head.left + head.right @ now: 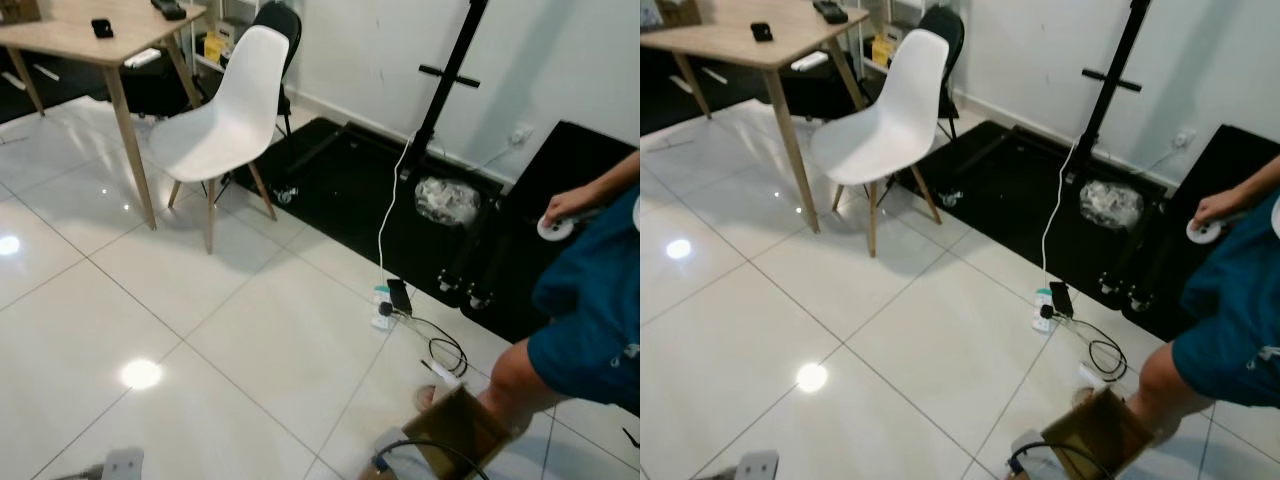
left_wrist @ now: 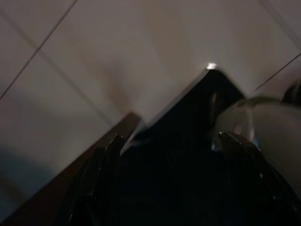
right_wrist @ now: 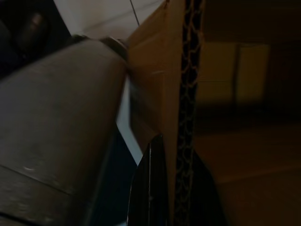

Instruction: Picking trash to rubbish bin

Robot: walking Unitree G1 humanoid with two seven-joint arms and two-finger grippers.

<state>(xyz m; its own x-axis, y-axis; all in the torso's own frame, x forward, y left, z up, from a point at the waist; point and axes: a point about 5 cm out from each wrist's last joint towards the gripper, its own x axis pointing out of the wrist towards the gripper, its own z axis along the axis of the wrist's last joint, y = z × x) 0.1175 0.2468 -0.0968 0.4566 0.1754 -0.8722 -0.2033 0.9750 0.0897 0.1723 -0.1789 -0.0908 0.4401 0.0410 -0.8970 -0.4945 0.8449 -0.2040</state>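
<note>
Cardboard box (image 1: 1102,432) is hanging from the right end effector (image 3: 176,188), which is pinching its wall for carrying; left end effector (image 2: 174,183) is hanging idle, spread apart.

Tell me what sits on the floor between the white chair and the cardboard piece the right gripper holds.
Mostly bare white tile. Near the cardboard piece, toward the white chair, lie a power strip with a black adapter and a coiled black cable, seen in both eye views.

Glossy white floor tiles (image 1: 200,330) mirror the lights, beside a smooth white plastic chair (image 1: 225,115), a pale matt wood table (image 1: 90,45) and rough brown corrugated cardboard (image 3: 183,94).
</note>
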